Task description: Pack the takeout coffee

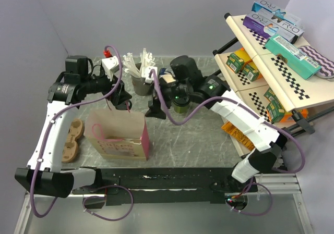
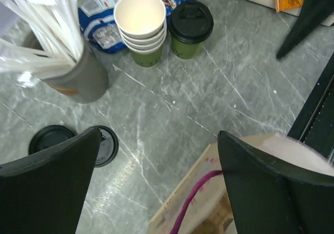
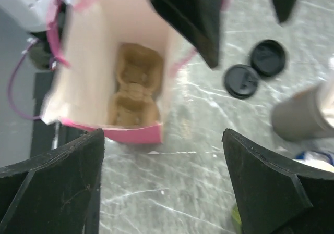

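Left fingers (image 2: 47,187) and right fingers (image 3: 52,187) stand open, empty; grabbing the coffee cup (image 2: 190,28) carelessly could topple the cup stack (image 2: 141,31) just beside it.

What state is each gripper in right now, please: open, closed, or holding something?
Left gripper: open, holding nothing.
Right gripper: open, holding nothing.

The left arm (image 1: 49,130) and right arm (image 1: 240,117) are bent inward, wrists close together; the left claw (image 2: 159,140) and right claw (image 3: 164,140) are held wide open.
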### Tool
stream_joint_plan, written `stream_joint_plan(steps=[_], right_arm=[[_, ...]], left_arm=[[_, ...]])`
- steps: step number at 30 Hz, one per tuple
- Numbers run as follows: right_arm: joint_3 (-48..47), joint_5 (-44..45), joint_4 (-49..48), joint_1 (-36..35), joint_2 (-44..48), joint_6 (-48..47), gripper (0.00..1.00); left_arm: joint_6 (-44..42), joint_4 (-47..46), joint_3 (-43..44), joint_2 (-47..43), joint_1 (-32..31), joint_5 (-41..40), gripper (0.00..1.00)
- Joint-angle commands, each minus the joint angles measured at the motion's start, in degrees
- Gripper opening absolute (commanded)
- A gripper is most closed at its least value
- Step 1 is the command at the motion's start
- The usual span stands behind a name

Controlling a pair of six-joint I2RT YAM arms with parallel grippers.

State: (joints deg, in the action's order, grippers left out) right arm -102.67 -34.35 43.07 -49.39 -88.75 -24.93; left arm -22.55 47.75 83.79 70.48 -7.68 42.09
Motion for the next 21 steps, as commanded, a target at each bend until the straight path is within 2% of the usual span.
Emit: stream_joint_plan(steps=[1, 7, 12, 15, 21], right_arm=[[-0.09, -1.16, -5.51, 0.61, 7.87, -0.30, 1.00], [2.82, 0.15, -7.38, 0.61, 8.86, 0.05, 1.00], [4.59, -0.27, -10.72, 0.61, 7.28, 1.46, 1.00], [3.71, -1.77, -12.56, 0.52, 3.33, 2.60, 1.00], [-4.54, -6.60, -12.57, -0.01, -9.48, 4.01, 1.00]], left_arm=[[0.31, -3.44, 6.91, -4.81, 0.04, 0.63, 0.99], [1.19, -7.14, 8.66, -11.15, 0.04, -2.88, 0.99], [-0.13, -0.92, 8.68, -13.60, 0.04, -8.84, 1.00], [2.50, -0.90, 7.44, -15.71, 0.04, -11.40, 0.99], [9.36, -1.78, 9.11, -17.30, 0.12, -13.87, 0.99]])
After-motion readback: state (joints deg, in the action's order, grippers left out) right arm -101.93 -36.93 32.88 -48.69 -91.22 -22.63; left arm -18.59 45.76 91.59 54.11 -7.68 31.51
